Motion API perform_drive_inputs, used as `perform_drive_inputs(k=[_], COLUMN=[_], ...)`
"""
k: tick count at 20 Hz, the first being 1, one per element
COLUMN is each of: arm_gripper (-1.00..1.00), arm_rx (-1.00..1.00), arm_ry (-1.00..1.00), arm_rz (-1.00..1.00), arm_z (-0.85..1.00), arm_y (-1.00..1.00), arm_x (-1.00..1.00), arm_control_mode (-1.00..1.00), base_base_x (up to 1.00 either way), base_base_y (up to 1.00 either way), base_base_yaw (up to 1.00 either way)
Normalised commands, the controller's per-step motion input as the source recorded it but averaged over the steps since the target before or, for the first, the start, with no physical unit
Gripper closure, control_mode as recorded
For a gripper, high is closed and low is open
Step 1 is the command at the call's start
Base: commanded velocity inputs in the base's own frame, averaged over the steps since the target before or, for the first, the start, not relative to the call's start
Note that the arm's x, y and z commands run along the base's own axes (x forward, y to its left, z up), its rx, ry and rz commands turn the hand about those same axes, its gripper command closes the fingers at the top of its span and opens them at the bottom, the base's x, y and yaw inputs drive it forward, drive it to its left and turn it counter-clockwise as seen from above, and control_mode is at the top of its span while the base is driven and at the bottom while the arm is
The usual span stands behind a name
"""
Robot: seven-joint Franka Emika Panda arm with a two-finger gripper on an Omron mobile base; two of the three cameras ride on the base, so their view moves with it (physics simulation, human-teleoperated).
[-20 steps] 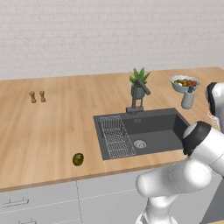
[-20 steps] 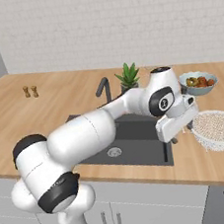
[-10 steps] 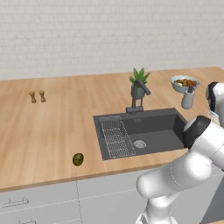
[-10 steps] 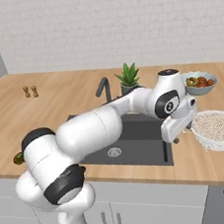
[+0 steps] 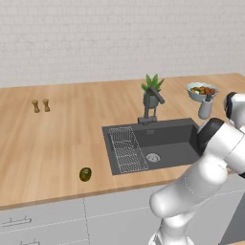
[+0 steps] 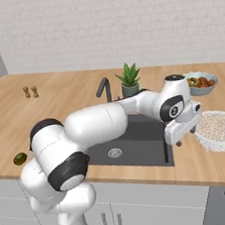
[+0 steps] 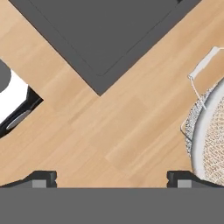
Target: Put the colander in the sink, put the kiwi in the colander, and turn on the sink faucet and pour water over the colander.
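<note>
No readable text, label, brand, number or sign found in any view.

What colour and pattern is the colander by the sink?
White, dotted all over with small holes; the colander shows best in the right base view.
</note>
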Motion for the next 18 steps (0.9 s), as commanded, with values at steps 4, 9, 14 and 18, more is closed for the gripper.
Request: perform_drive_inputs(k=[4,9,14,18], arm_gripper=[-1.0,-1.0,-1.0,-1.0], arm_rx=[0.08,0.0,0.0,0.0], arm_ry=[0.0,0.0,0.0,0.0], arm_rz=[-0.01,0.0,-0.02,-0.01], arm_z=[-0.26,-0.17,-0.02,-0.02], arm_y=[-0.25,-0.18,-0.27,-0.32], arm_x=[0.18,0.35,0.18,0.16], arm_control_mode=[-1.0,-1.0,-1.0,-1.0], base_base_x=[0.0,0.0,0.0,0.0], base_base_y=[0.0,0.0,0.0,0.0], base_base_yaw=[0.0,0.0,0.0,0.0])
